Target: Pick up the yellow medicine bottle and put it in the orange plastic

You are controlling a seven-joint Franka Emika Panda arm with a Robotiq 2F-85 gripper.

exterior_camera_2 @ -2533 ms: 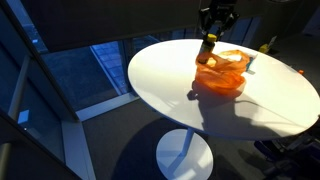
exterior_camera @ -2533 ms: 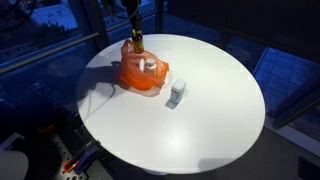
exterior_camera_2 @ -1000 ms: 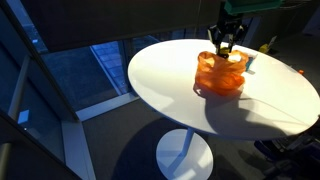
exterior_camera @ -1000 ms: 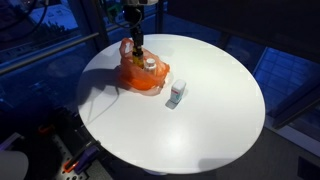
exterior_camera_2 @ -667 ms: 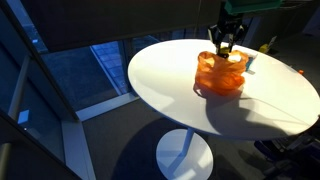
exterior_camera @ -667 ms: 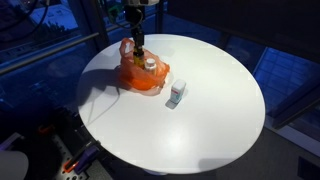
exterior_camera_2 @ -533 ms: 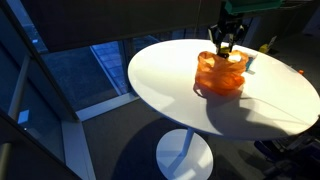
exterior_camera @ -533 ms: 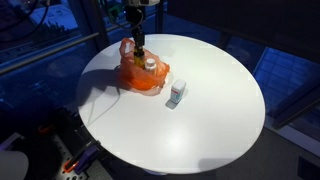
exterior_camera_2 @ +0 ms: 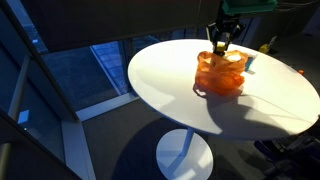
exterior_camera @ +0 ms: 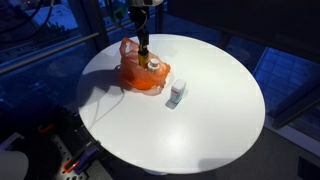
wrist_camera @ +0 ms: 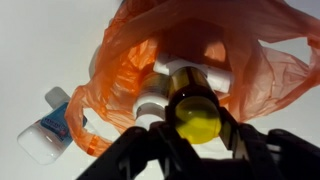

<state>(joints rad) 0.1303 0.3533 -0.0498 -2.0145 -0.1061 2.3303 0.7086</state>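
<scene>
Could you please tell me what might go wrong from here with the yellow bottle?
The yellow bottle, gripped by the claw, hangs over a white container already in the orange bag; dropped there, it may topple or roll out. The bag's floppy rim might snag on the claw when it withdraws. A dragged bag could knock the small bottle beside it.

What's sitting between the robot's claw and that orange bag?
The yellow medicine bottle, clamped in the gripper, sits at the orange bag's open mouth; the wrist view shows it best.
</scene>
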